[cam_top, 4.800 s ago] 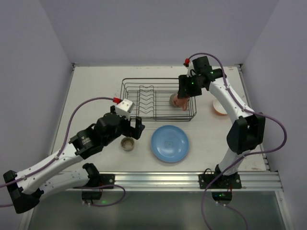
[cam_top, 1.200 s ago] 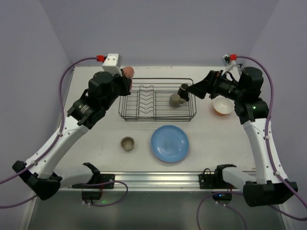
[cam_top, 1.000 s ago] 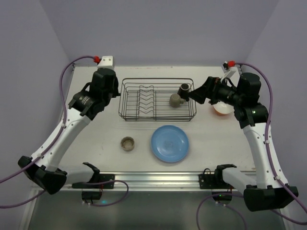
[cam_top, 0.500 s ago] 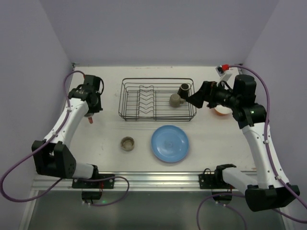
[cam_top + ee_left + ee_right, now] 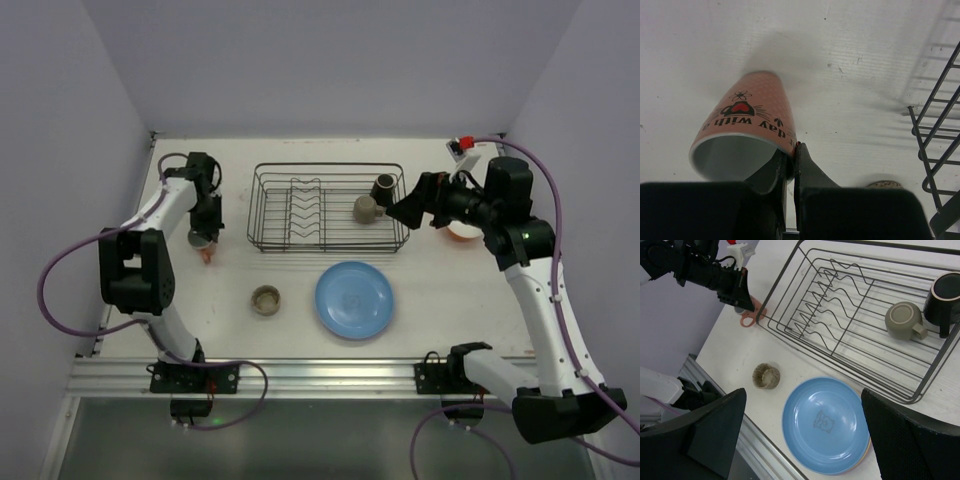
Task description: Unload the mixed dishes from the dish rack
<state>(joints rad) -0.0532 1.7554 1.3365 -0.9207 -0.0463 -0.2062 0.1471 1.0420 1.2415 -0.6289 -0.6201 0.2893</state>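
The black wire dish rack [image 5: 262, 242] [image 5: 790, 272] holds an olive-grey cup [image 5: 365, 208] [image 5: 902, 320] and a dark brown cup [image 5: 384, 187] [image 5: 946, 294] at its right end. Left of the rack, my left gripper [image 5: 204, 238] [image 5: 792, 150] is shut on the rim of a pink cup [image 5: 206, 254] [image 5: 747, 127], tilted just above the table. My right gripper [image 5: 396, 212] [image 5: 802, 405] hangs open and empty over the rack's right end. A blue plate [image 5: 354, 300] [image 5: 825, 425] tops a stack in front of the rack, with a beige cup [image 5: 266, 299] [image 5: 766, 376] to its left.
An orange bowl [image 5: 460, 230] sits right of the rack, partly hidden behind my right arm. The rack's side wires [image 5: 940, 150] stand close on the right of the pink cup. The table's left edge runs near my left arm.
My left arm has swung from the rack's back left corner down to the table left of the rack, carrying the pink cup. My right gripper has drifted slightly left, still open.
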